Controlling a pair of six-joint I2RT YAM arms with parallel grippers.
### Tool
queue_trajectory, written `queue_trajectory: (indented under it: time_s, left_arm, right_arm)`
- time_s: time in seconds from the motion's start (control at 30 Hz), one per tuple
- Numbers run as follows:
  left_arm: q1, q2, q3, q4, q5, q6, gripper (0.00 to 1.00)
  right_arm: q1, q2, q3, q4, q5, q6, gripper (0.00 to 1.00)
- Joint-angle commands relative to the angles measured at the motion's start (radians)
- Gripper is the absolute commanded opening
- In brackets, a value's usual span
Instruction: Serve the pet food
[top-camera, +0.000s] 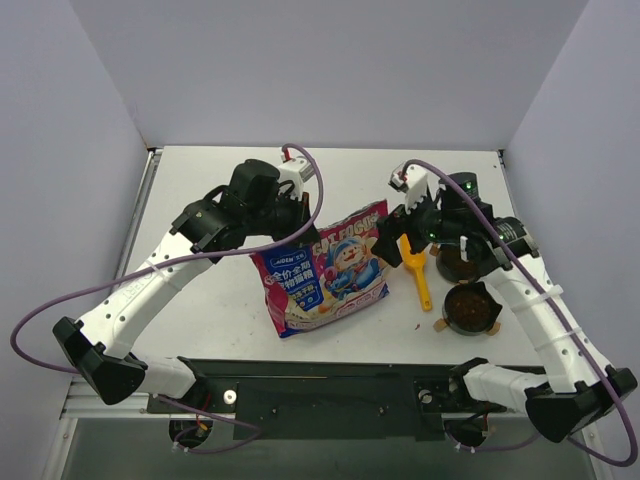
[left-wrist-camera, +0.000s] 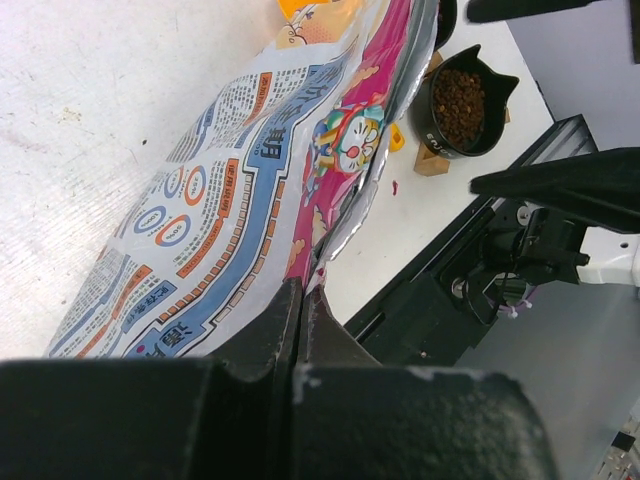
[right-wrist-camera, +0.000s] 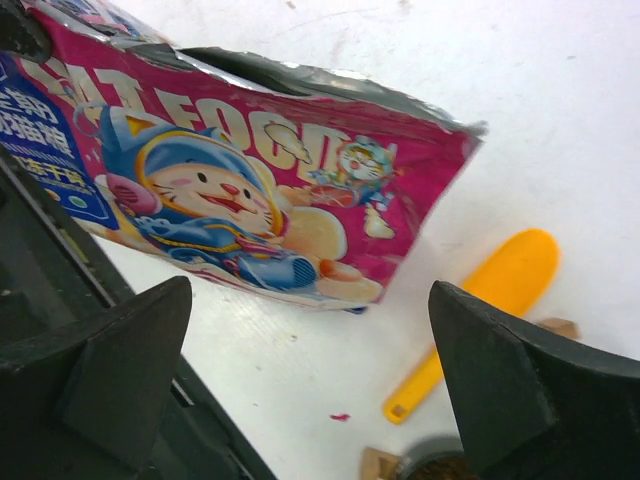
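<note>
Top external, left gripper (top-camera: 304, 222) pinching bag (top-camera: 325, 270) edge, right gripper (top-camera: 400, 232) spread near scoop (top-camera: 416, 268)

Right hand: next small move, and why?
Probably back the right hand up and clear: it is open and empty, the yellow scoop lies on the table, and the bowl already holds kibble. The left hand is shut on the bag edge, so it can wait.

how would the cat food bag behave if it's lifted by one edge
Likely floppy: the bag is thin, creased film and would probably sag and fold. Its glossy surface may slip. The torn-open top could spill if tipped.
</note>
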Motion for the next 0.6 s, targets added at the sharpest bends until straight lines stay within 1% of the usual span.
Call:
queue_trajectory:
  time_s: [0.0, 0.07, 0.13, 0.2, 0.27, 0.43, 0.57]
  left_arm:
    - [0.008, -0.039, 0.058, 0.094, 0.025, -0.044, 0.0]
    - [0.008, -0.039, 0.053, 0.096, 0.034, -0.057, 0.0]
    - [0.008, -0.045, 0.035, 0.106, 0.051, -0.075, 0.0]
    - [0.008, -0.054, 0.013, 0.129, 0.066, -0.086, 0.0]
    - [0.008, -0.057, 0.01, 0.12, 0.066, -0.09, 0.0]
    - [0.008, -0.054, 0.009, 0.093, 0.051, -0.13, 0.0]
    - [0.008, -0.049, -0.005, 0.105, 0.078, -0.166, 0.0]
  right_arm:
    - [0.007, -0.053, 0.085, -0.093, 0.13, -0.137, 1.0]
    - [0.026, -0.059, 0.125, -0.12, 0.078, -0.236, 1.0]
    - [0.05, -0.049, 0.167, -0.143, 0.082, -0.312, 1.0]
    - [0.053, -0.015, 0.22, -0.192, 0.064, -0.384, 1.0]
    - [0.046, 0.034, 0.272, -0.229, 0.056, -0.422, 1.0]
    - [0.029, 0.152, 0.386, -0.231, -0.014, -0.397, 1.0]
    - [0.033, 0.229, 0.449, -0.248, -0.085, -0.412, 0.95]
